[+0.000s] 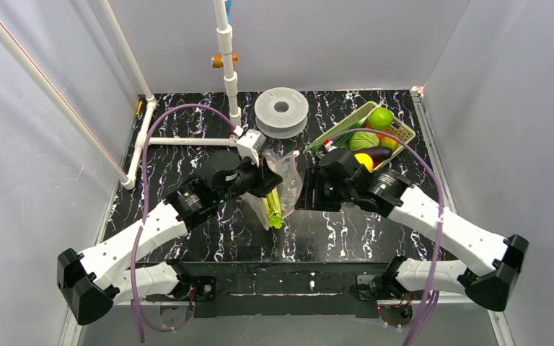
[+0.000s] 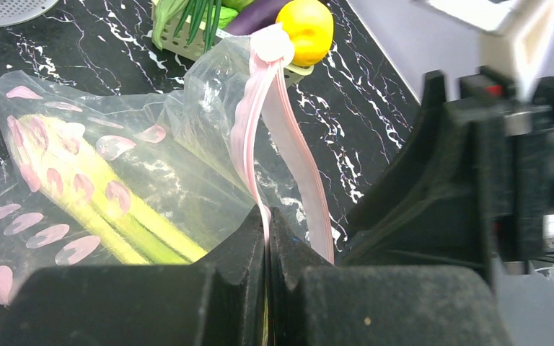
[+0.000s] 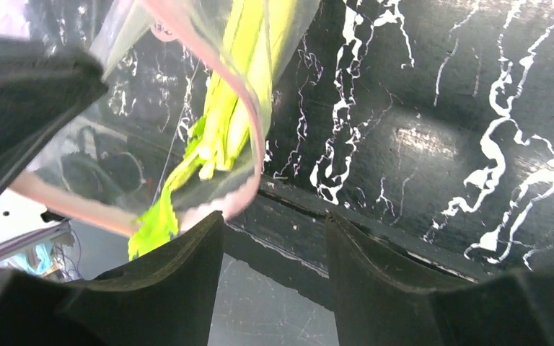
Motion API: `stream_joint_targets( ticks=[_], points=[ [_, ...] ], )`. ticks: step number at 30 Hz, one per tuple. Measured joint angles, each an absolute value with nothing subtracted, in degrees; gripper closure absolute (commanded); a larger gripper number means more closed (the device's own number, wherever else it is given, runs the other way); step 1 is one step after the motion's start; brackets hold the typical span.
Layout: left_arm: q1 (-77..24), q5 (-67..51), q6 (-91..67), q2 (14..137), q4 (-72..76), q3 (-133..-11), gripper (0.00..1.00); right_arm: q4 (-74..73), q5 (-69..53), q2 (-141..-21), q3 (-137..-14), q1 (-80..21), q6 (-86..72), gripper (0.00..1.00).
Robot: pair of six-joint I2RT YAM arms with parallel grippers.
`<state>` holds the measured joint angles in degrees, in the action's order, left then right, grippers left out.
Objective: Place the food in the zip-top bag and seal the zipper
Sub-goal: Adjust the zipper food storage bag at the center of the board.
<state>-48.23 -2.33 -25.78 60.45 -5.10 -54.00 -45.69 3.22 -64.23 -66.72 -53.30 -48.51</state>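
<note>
The clear zip-top bag (image 1: 288, 173) hangs lifted over the table's middle. My left gripper (image 2: 268, 213) is shut on one side of its pink zipper (image 2: 288, 137); that gripper (image 1: 269, 180) sits at the bag's left. A long pale-green stalk (image 2: 115, 209) lies inside the bag, also visible as the stalk (image 3: 234, 108) through the plastic. My right gripper (image 3: 273, 218) is open with nothing between its fingers, just beside the bag's mouth edge; from above the right gripper (image 1: 303, 192) is at the bag's right. The yellow piece (image 1: 364, 161), eggplant (image 1: 381, 153) and pale green head (image 1: 363, 140) lie in the basket (image 1: 406, 132).
A bright green apple (image 1: 381, 117) sits in the same lattice basket at the back right. A grey filament spool (image 1: 281, 110) lies at the back centre. A white pipe frame (image 1: 187, 140) stands at the back left.
</note>
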Motion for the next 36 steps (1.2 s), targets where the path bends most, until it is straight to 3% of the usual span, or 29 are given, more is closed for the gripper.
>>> stream_joint_targets(
  ticks=[5,9,14,23,28,36],
  points=[
    [-48.2,-2.3,-25.6,60.4,-5.1,-54.0,1.00,-42.2,1.9,-70.7,-66.7,-53.3,-48.6,0.53],
    [-48.2,-2.3,-25.4,60.4,-5.0,-54.0,1.00,-40.9,1.7,-73.7,-67.0,-53.3,-47.9,0.99],
    [-48.2,0.2,-25.8,60.4,-7.2,-54.7,1.00,-42.4,2.9,-74.0,-70.3,-53.4,-46.5,0.99],
    [-48.2,7.4,-36.4,57.6,-22.3,-68.5,1.00,-47.1,-4.3,-78.1,-91.8,-53.4,-41.3,0.99],
    [-48.2,11.2,-41.9,53.0,-26.1,-66.5,1.00,-45.4,-8.4,-78.5,-89.1,-53.5,-39.7,0.99],
    [-48.2,13.5,-47.6,57.5,-35.1,-65.3,1.00,-48.6,-10.6,-82.9,-86.9,-53.6,-37.1,0.99]
  ],
)
